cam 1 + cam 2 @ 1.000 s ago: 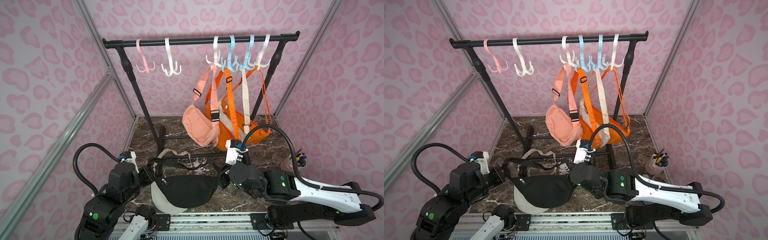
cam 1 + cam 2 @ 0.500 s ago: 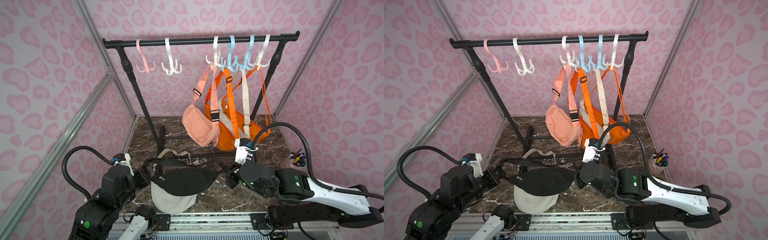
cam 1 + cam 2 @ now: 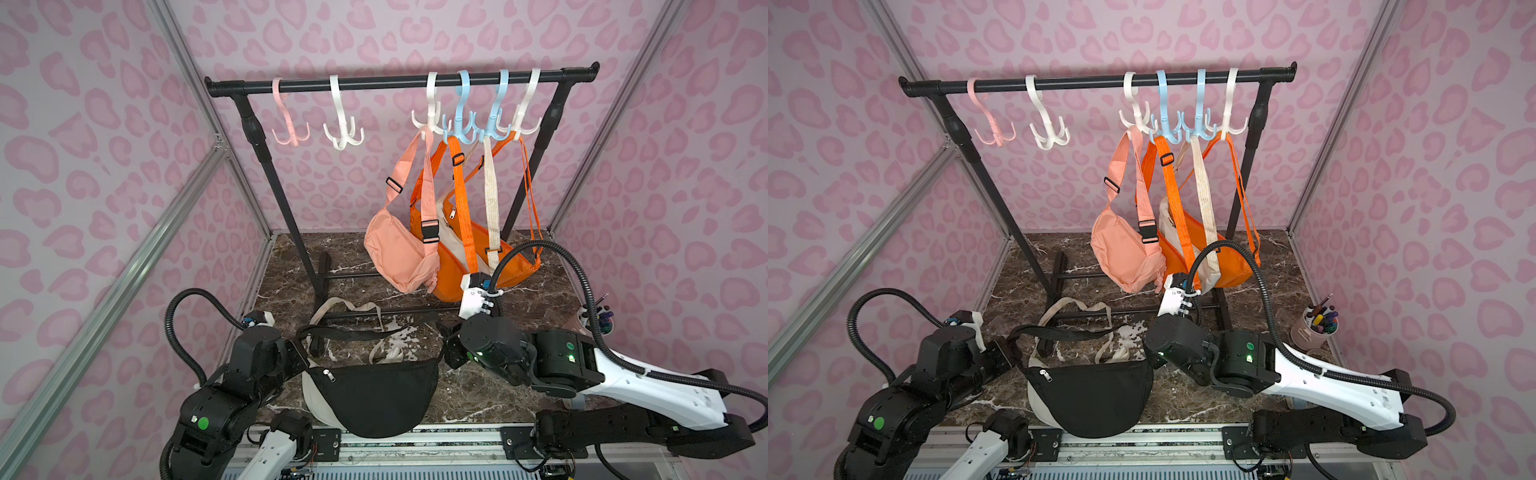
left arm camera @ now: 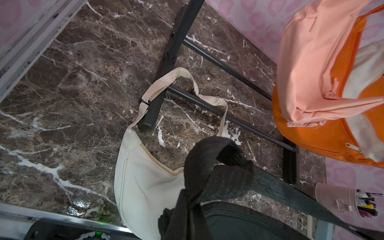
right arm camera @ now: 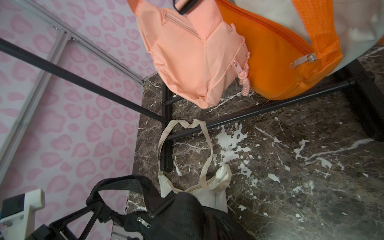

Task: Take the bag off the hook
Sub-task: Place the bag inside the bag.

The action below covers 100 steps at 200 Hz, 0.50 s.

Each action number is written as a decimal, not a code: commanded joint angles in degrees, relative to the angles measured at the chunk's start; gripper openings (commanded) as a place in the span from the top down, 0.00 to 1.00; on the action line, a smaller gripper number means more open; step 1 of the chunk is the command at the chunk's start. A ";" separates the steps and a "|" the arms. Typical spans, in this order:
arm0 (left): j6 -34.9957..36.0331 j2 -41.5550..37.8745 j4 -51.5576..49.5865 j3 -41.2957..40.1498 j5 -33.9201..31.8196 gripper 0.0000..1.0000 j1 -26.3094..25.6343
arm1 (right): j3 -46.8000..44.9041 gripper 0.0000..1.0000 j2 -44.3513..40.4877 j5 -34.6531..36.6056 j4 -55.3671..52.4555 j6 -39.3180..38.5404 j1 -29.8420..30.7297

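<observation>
1. The walls (image 3: 104,187) around me are pink with darker pink spots. The table (image 3: 478,386) is dark brown stone with white lines in it.
2. A black rack (image 3: 374,83) stands at the back of the table. Hooks (image 3: 463,108) hang in a row from its top bar.
3. A pink bag (image 3: 399,249) and an orange bag (image 3: 511,266) hang by their straps from the hooks near the right end of the bar.
4. The black bag (image 3: 374,395) is not on any hook. It is down low at the front of the table, hanging in the air between my two arms.
5. My left fingers (image 3: 301,358) are squeezed tight on the left end of the black bag. In the left wrist view, the black strap (image 4: 207,162) loops right over them.
6. My right fingers (image 3: 446,353) are squeezed tight on the right end of the black bag.
7. In both top views, the black strap runs in a long loop behind the bag, from one side to the other.
8. A white bag (image 3: 313,397) lies flat on the table under the black bag. Its pale strap (image 3: 340,305) rests over the bottom bar of the rack.
9. A pink cup of pens (image 3: 1312,332) stands near the right edge of the table, well apart from the bags.
</observation>
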 commanded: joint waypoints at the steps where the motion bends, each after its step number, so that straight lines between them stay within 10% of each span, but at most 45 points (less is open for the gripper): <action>1: -2.29 -0.67 6.79 -4.79 -1.20 0.97 0.06 | -4.14 1.00 -0.01 -4.17 5.61 2.23 -4.23; 100: 1.45 5.75 20.33 -13.15 -6.50 0.97 1.07 | -10.50 1.00 5.76 -11.03 13.90 -0.35 -13.52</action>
